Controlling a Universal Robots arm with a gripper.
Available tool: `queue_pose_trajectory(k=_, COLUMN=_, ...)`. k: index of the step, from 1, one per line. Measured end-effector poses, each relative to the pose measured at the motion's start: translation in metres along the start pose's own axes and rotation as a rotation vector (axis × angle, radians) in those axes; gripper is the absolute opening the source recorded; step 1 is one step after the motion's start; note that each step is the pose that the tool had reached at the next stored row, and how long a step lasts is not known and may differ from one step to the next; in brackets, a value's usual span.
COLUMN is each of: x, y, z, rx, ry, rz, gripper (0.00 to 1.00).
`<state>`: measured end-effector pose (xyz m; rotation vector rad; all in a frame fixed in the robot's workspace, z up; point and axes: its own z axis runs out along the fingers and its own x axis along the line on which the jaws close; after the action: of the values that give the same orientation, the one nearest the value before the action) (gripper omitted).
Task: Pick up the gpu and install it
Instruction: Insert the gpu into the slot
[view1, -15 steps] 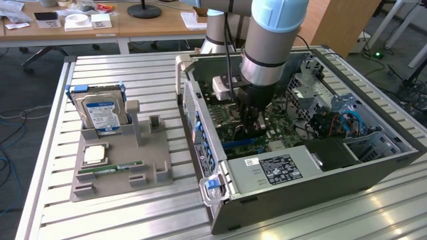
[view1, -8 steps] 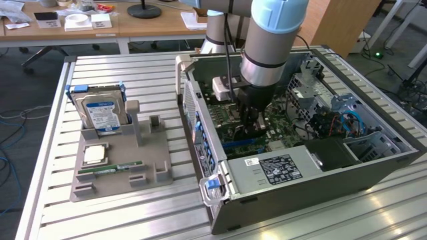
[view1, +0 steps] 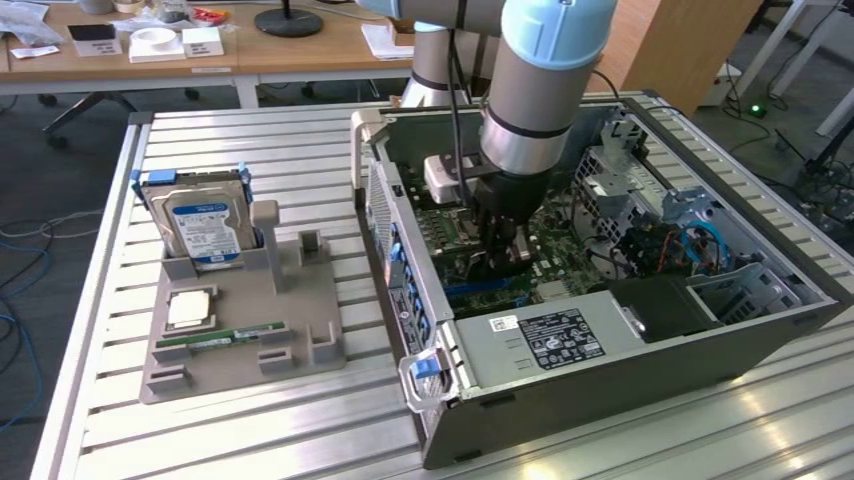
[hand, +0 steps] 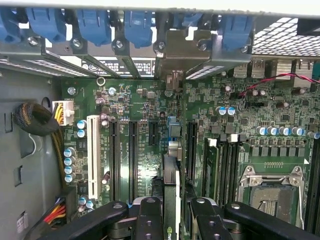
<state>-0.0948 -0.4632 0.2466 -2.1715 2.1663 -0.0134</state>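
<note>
Reaching down in the exterior view with the gripper (view1: 501, 255) into the open computer case (view1: 574, 400), low over the motherboard (view1: 447, 218) near the middle of the case. Carries something dark at its tip, too hidden by the arm to name from this side. Note the grey holder (view1: 214, 365) on the exterior view's left, with the hard drive (view1: 200, 225) and the memory stick (view1: 220, 338) in it, well apart from the case.

Turning to the wrist view: clamped on the gpu (hand: 170, 185), with one of the fingers (hand: 150, 220) against each flat face. Holds the card on edge, seen as a thin dark strip, low over the board among the long expansion slots (hand: 132, 155); cannot tell whether seated or merely hovering. Runs its long axis parallel to those slots, pointing toward the row of blue latches (hand: 92, 22) at the case wall, the connector edge presumably facing down at the board.

Looks light and stiff, likely to handle as a rigid plate without sagging. Seems fragile all the same, with bare parts and contacts, so best taken by the flat faces near the upper edge, as here, not by the contact edge. Probably slippery under a weak pinch, being smooth and thin.
</note>
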Motion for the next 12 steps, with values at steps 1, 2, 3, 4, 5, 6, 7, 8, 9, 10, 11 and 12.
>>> queue_pose_trajectory(k=1, x=0.0000, y=0.0000, z=0.0001, rx=-0.0001, ry=0.0001, rz=0.000, gripper=0.26)
queue_pose_trajectory(k=2, x=0.0001, y=0.0000, z=0.0001, rx=-0.0002, ry=0.0003, rz=0.000, gripper=0.26)
queue_pose_trajectory(k=3, x=0.0000, y=0.0000, z=0.0001, rx=-0.0001, ry=0.0002, rz=0.000, gripper=0.26)
queue_pose_trajectory(k=4, x=0.0000, y=0.0000, z=0.0002, rx=-0.0001, ry=0.0001, rz=0.000, gripper=0.26)
queue_pose_trajectory(k=5, x=0.0000, y=0.0001, z=0.0003, rx=0.0000, ry=-0.0001, rz=0.000, gripper=0.26)
queue_pose_trajectory(k=6, x=0.0000, y=0.0001, z=0.0003, rx=0.0000, ry=0.0000, rz=0.000, gripper=0.26)
queue_pose_trajectory(k=7, x=0.0000, y=0.0003, z=0.0003, rx=0.0001, ry=-0.0001, rz=0.000, gripper=0.26)
queue_pose_trajectory(k=8, x=0.0000, y=0.0005, z=0.0005, rx=0.0002, ry=-0.0002, rz=0.000, gripper=0.26)
queue_pose_trajectory(k=9, x=0.0000, y=0.0007, z=0.0010, rx=0.0002, ry=-0.0002, rz=0.000, gripper=0.26)
queue_pose_trajectory(k=10, x=0.0001, y=0.0008, z=0.0013, rx=0.0000, ry=0.0001, rz=0.000, gripper=0.26)
queue_pose_trajectory(k=11, x=0.0001, y=0.0009, z=0.0014, rx=-0.0001, ry=0.0002, rz=0.000, gripper=0.26)
queue_pose_trajectory(k=12, x=0.0001, y=0.0009, z=0.0014, rx=-0.0001, ry=0.0004, rz=0.000, gripper=0.26)
